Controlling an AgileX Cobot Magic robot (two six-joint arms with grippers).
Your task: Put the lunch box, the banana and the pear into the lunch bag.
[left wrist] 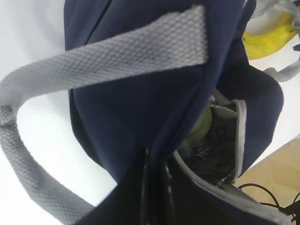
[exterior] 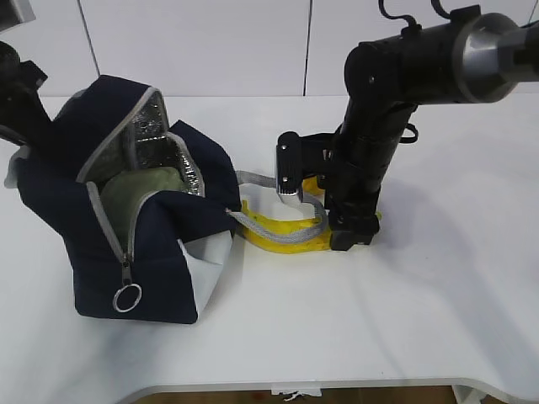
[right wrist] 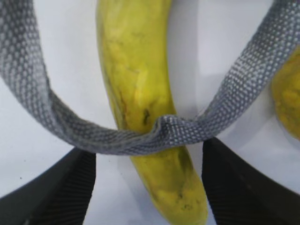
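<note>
The navy lunch bag (exterior: pixel 160 252) stands open at the left, its silver lining showing. The sage-green lunch box (exterior: pixel 147 189) lies inside it and also shows in the left wrist view (left wrist: pixel 204 124). My left gripper (left wrist: pixel 157 187) is shut on the bag's (left wrist: pixel 140 93) left fabric edge, and its arm (exterior: pixel 21 109) stands at the left of the bag. The banana (exterior: pixel 282 236) lies on the table right of the bag, with a grey handle (exterior: pixel 261 220) draped across it. My right gripper (right wrist: pixel 150 187) is open, its fingers (right wrist: pixel 61 187) on either side of the banana (right wrist: pixel 136 70), under the strap (right wrist: pixel 154 133). The pear (right wrist: pixel 288 98) shows only at the right edge.
The ring zipper pull (exterior: pixel 128 297) hangs at the bag's front. The second grey handle (left wrist: pixel 93 65) loops over the bag near my left gripper. The white table (exterior: pixel 421 320) runs to its front edge near the bottom of the exterior view.
</note>
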